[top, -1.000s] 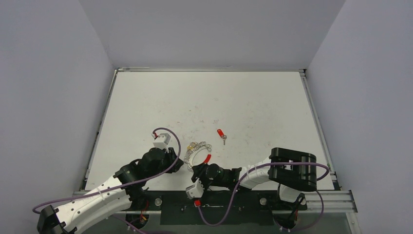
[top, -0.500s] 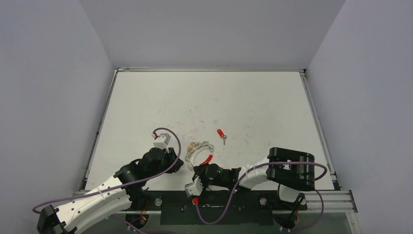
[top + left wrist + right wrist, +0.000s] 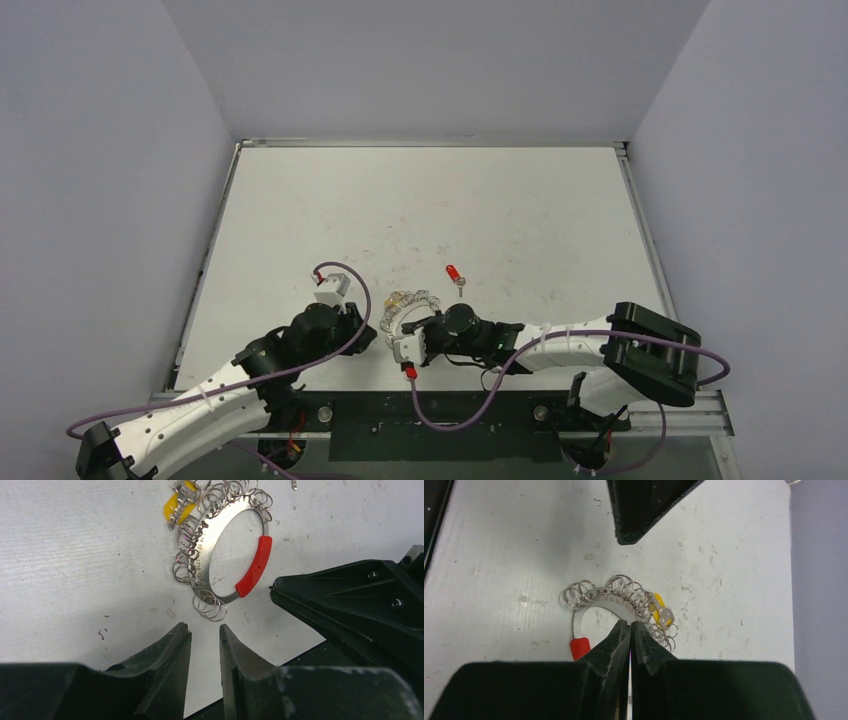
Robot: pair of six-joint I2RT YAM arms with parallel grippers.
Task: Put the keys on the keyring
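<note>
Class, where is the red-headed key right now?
In the top view, the red-headed key lies alone on the table, just beyond and right of the keyring.

Keyring (image 3: 202, 547): silver, with red sleeve (image 3: 254, 566). Yellow-headed key (image 3: 176, 506), red-headed key (image 3: 452, 271), silver shafts. Table (image 3: 520, 200) white, grey scuffs. Left gripper (image 3: 205, 631) and right gripper (image 3: 630, 625) black; cables (image 3: 368, 305) purple.

reaches forward and inward with the left arm (image 3: 215, 395), left gripper (image 3: 204, 630) held low, jaws a narrow slit apart, nothing between them. lays the right arm (image 3: 570, 345) out leftward, elbow low, right gripper (image 3: 630, 625) pressed fully closed, tips facing the left gripper's.
</note>
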